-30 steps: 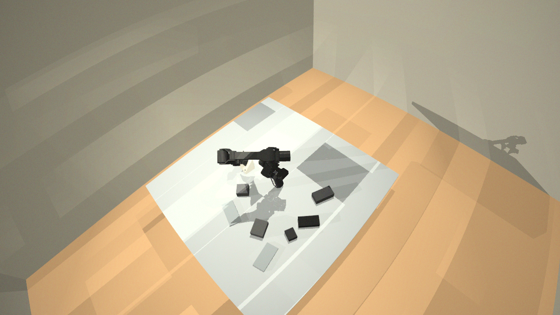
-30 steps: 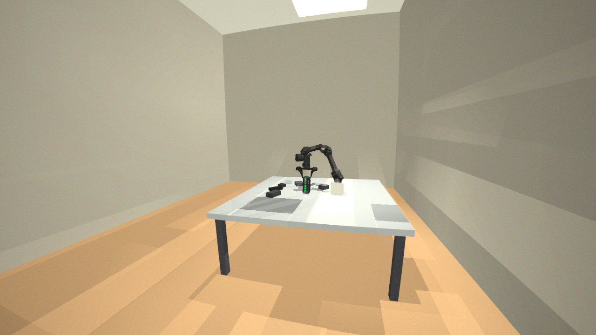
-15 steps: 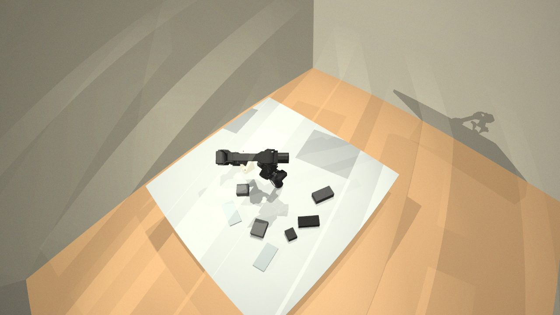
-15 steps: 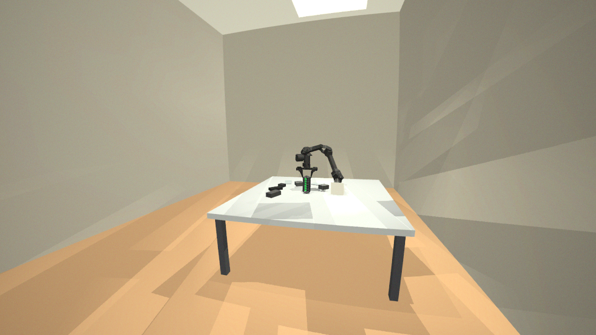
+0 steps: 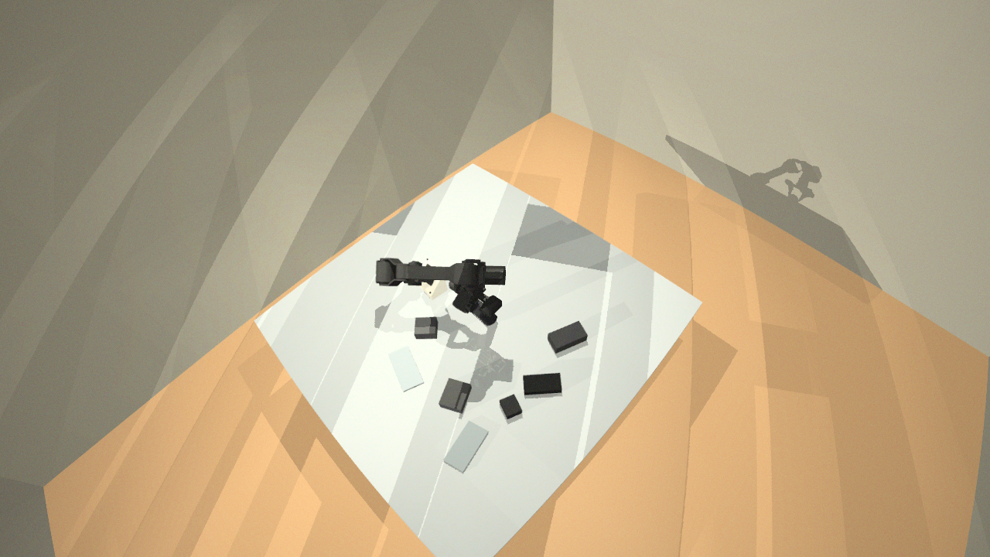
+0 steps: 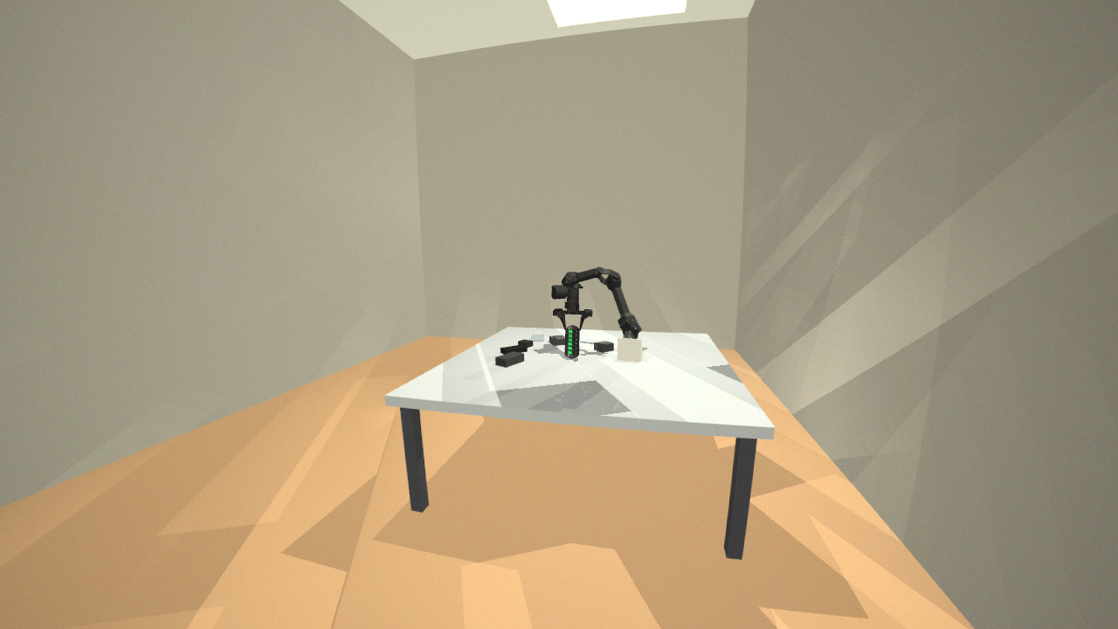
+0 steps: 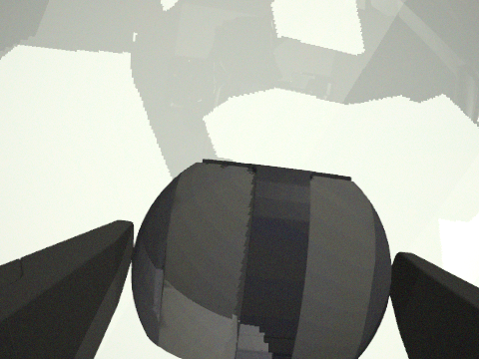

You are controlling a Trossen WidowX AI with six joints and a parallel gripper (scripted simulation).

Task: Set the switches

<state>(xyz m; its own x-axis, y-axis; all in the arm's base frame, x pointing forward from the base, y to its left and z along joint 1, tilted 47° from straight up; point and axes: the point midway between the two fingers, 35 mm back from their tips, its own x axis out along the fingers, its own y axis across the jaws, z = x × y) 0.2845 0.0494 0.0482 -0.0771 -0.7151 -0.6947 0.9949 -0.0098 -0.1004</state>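
The dark grey controller unit (image 6: 576,344) (image 7: 210,224) stands on end, its long side upright, at or just above the bench. Its switch face is towards the exterior camera, with a column of green switch ends; numbers and exact tilts are too small to read. My gripper (image 6: 572,329) (image 7: 266,254) points down and is shut on the unit's upper end, one finger against each side in the wrist view. The wrist view shows the rounded end; the underside is only a thin dark edge, so the label is hidden there. In the top view the arm mostly covers the unit.
On the white bench (image 5: 623,387) (image 6: 469,387) lie dark boxes (image 5: 425,327) (image 5: 455,395) (image 5: 541,384) (image 5: 567,336), a small dark block (image 5: 510,405) and two pale flat plates (image 5: 405,368) (image 5: 465,446). A cream block (image 6: 629,349) stands by the arm's base.
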